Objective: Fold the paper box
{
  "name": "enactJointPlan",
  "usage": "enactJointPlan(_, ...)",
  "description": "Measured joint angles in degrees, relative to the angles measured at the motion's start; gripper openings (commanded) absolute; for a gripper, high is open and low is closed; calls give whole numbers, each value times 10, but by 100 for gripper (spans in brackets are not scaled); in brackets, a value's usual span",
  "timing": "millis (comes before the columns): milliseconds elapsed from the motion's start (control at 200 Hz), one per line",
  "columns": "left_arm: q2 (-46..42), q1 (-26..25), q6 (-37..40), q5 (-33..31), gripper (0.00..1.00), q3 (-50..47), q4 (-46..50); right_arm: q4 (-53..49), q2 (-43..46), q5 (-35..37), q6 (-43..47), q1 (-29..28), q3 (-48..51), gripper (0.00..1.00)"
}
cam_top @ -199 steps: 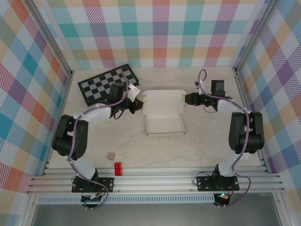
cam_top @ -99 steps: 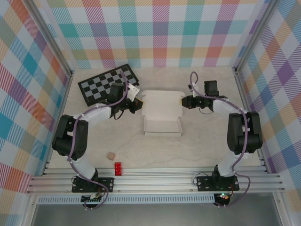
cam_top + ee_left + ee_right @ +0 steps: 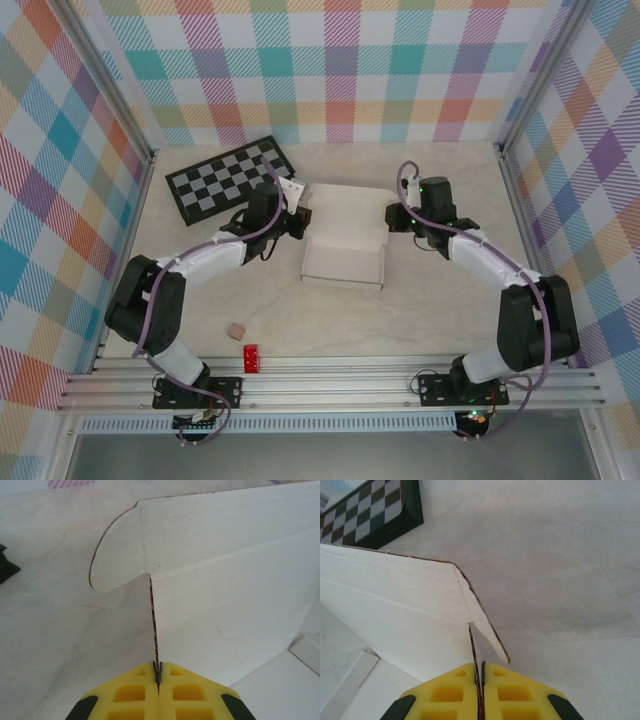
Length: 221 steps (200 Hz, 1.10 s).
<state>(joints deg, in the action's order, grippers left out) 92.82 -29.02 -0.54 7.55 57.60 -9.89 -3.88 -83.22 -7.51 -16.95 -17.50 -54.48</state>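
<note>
The white paper box lies open mid-table, its lid panel at the far side. My left gripper is shut on the thin edge of the lid's left side flap; in the left wrist view the yellow fingertips pinch the cardboard edge, with the rounded tab beyond. My right gripper is shut on the lid's right side flap, whose edge runs between the yellow jaws. The lid panel spreads to the left there.
A black-and-grey checkerboard lies at the back left, close behind the left arm, and shows as a corner in the right wrist view. A small tan piece and a red block sit near the front rail.
My right gripper moved left to the box's right flap and shut on it. The left gripper rose slightly, still shut. The box slid a little left.
</note>
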Motion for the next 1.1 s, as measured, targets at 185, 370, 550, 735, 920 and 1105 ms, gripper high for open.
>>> enactJointPlan(185, -40, -40, -61, -101, 0, -72, -61, 47, 33, 100, -56, -59, 43, 6)
enactJointPlan(370, -59, -63, -76, -137, 0, -127, -116, 82, 24, 173, -78, -90, 66, 5)
enactJointPlan(550, -86, -75, -76, -152, 0, -172, -161, 142, 19, 226, -108, -120, 106, 2)
enactJointPlan(735, -131, -101, -76, -186, 0, -236, -199, 179, 42, 262, -119, -151, 154, 0)
enactJointPlan(920, -103, -106, -41, -199, 0, -227, -232, 206, 43, 287, -110, -156, 164, 0)
enactJointPlan(1105, -12, -75, -7, -191, 0, -160, -256, 207, -16, 318, -58, -145, 82, 0)
